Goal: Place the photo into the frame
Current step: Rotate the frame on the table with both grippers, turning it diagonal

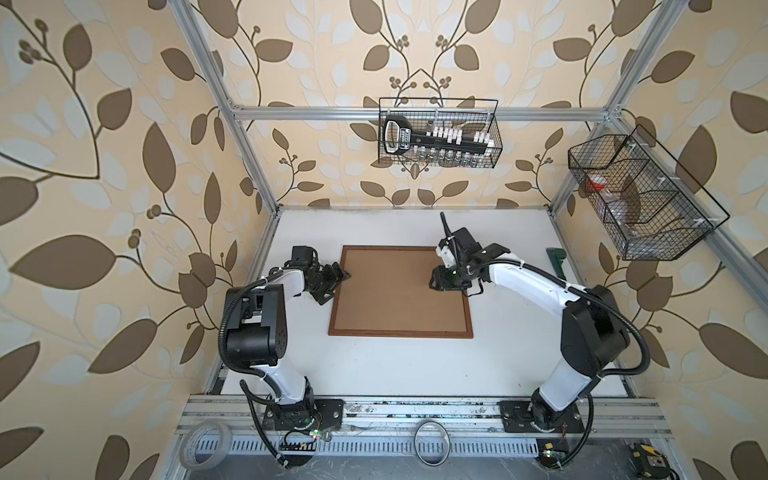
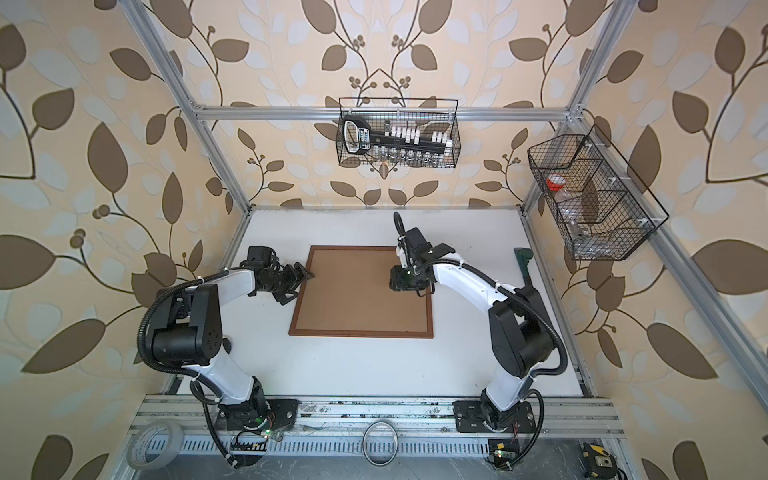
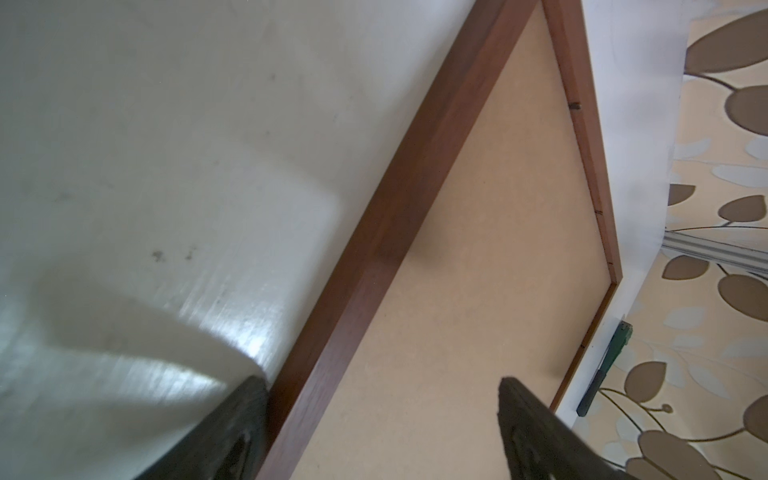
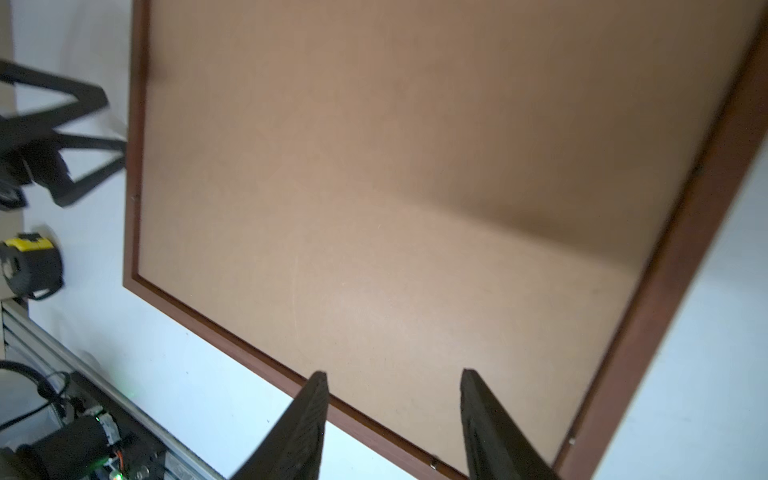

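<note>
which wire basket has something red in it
The compartmented wire basket on the right wall: a red item shows in its far compartment. The back wire basket holds a black tool with white blocks, nothing red.

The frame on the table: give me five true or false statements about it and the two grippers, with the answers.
1. The frame lies flat on the white table. True.
2. The mountain photo shows face up inside the frame. False: only a plain brown backing board shows inside the border.
3. The left gripper is open, with one finger on either side of the frame's rail. True.
4. The right gripper is clamped on the frame's edge. False: its jaws stand apart over the board, holding nothing.
5. A green tool lies on the board. False: the green tool lies on the table, apart from the frame.
</note>
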Tool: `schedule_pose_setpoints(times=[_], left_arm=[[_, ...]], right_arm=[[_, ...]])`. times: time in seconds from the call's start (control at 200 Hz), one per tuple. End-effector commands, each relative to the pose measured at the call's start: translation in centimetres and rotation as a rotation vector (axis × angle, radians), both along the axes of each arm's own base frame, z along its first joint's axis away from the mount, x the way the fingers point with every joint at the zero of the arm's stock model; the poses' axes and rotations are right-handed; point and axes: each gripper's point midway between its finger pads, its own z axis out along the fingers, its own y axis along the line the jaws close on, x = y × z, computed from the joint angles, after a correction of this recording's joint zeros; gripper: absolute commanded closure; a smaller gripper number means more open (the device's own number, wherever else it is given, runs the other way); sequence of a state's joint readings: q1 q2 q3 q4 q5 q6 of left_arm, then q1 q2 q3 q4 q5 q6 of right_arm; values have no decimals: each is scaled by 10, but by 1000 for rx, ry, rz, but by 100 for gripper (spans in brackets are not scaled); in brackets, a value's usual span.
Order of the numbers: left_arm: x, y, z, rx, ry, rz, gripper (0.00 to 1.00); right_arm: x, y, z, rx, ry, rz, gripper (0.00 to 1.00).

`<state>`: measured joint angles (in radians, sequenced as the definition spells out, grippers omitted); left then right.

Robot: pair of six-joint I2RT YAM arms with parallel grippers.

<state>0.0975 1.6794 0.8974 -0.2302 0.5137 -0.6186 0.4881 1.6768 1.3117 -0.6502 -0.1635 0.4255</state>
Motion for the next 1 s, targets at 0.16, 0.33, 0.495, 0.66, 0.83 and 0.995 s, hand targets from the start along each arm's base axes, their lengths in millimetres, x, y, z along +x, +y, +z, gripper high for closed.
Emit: schedule_pose_setpoints(times=[0.16,0.33,0.495,0.66,0.83,0.995], left_arm=[[-19,25,11,146,66,65,1],[-11,33,-2,142,67,131,1],[-13,15,-12,117,91,93,3],[-23,-13,-14,88,96,37,3],[-39,-39,-18,48,102,2,4],[-58,-96,-11,-17,104,-106,6]], right_arm=[[15,-86,-17,-70,-28,-253,37],[16,-93,-48,-93,17,-303,32],[16,-91,-73,-51,61,-357,29],[34,-78,-88,51,92,-393,28],[54,-69,-92,73,98,-386,28],[88,-55,-79,103,66,-382,29]])
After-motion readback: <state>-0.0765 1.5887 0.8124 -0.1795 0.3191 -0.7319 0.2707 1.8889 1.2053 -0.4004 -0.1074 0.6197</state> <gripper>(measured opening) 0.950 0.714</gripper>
